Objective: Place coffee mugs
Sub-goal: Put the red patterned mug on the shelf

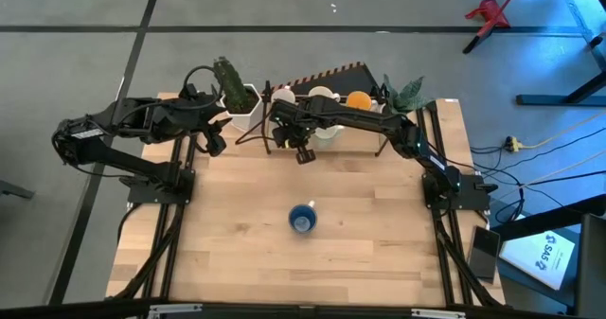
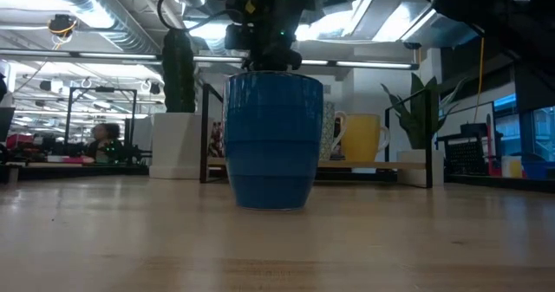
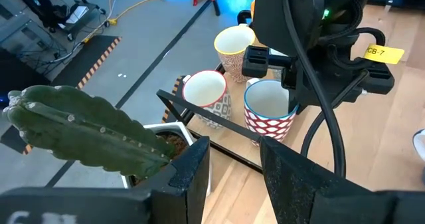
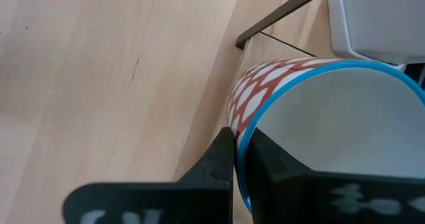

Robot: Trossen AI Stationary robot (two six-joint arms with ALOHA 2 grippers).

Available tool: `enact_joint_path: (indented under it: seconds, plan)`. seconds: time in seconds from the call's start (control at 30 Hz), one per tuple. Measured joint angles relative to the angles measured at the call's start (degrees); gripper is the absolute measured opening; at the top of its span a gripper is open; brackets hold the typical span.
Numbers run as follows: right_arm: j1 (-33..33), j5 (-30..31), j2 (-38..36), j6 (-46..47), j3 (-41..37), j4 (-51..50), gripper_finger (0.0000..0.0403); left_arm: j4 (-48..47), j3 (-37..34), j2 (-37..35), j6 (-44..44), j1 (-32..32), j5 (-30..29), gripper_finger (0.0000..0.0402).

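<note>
One claw, the right [image 4: 234, 159], pinched the red-patterned mug's [image 4: 319, 117] rim at the far rack; thin grip risked slipping. Left claw [image 3: 232, 164] spread.

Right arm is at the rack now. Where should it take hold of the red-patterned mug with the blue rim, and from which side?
Grip the rim wall of the red-patterned mug, coming down from above. It stands upright with its mouth open upward, and neighbouring mugs crowd its sides. The right gripper already straddles the rim, one finger outside and one inside; its handle is only partly visible.
</note>
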Motion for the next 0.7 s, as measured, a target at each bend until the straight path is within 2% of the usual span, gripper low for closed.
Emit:
enact_joint_path:
  seconds: [0.7]
  plan:
    - [0.11,2.49,1.05,0.02,0.09,0.38,0.0018,0.02,0.0,0.0,0.0,-0.02,0.0,0.0129]
